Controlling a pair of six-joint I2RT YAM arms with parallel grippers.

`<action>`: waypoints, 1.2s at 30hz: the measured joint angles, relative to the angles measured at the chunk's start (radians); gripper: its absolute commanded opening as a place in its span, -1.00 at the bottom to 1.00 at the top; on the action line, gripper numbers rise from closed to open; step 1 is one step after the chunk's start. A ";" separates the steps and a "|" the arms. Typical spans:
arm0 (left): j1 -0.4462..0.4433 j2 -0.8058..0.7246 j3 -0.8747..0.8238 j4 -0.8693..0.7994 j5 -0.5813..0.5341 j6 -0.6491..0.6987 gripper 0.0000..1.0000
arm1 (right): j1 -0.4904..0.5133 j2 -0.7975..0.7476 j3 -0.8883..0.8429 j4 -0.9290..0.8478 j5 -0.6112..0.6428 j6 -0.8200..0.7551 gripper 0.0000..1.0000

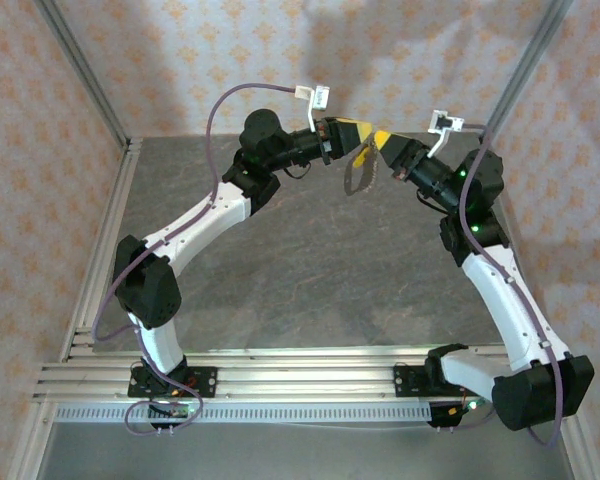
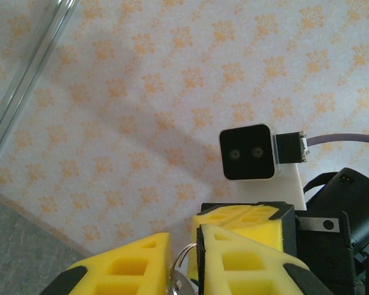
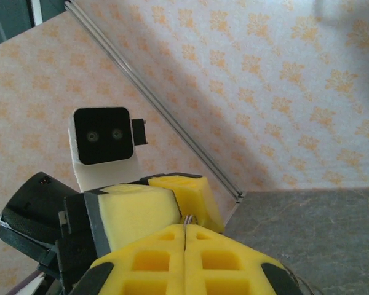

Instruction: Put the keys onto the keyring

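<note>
Both arms are reaching in over the far middle of the table (image 1: 300, 280), around 12 o'clock in the top view. The left gripper (image 1: 356, 132) is coming in from 9 o'clock and the right gripper (image 1: 380, 139) from 3 o'clock, tip to tip in the air. That nose-to-nose pose looks like a two-handed threading job, with each side needing a hold on something small.

The keyring (image 1: 359, 172) is dangling as a limp brownish loop at 6 o'clock just under the meeting point, clear of the table.

On the left wrist camera, the left gripper's fingers (image 2: 126, 270) are standing slightly apart. A thin bright wire is sitting in the gap, with a round metal piece (image 2: 178, 286) just below it. Whether that piece is a key is too hard to tell, and so is whether the pads are touching the wire.

On the right wrist camera, the right gripper's fingers (image 3: 227, 261) are pressed tight together. A sliver of wire is peeking out at the 12 o'clock end of the seam, so it is probably pinching the keyring while the loop hangs free.
</note>
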 measured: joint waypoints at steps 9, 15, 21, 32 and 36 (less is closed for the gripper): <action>0.002 0.000 0.000 -0.007 0.003 0.000 -0.60 | -0.016 0.000 0.000 -0.032 -0.022 -0.015 -1.00; 0.007 0.000 0.000 -0.031 0.009 0.011 -0.54 | -0.023 0.000 0.000 -0.032 -0.027 -0.014 -1.00; 0.029 0.000 -0.003 -0.041 0.004 0.024 -0.36 | -0.023 0.000 0.000 -0.032 -0.037 -0.014 -1.00; 0.042 0.002 -0.004 -0.043 0.046 0.018 -0.20 | -0.027 0.000 0.000 -0.031 -0.044 -0.010 -1.00; 0.042 0.045 0.024 0.012 0.116 -0.047 -0.30 | -0.027 0.000 0.000 -0.030 -0.044 -0.010 -1.00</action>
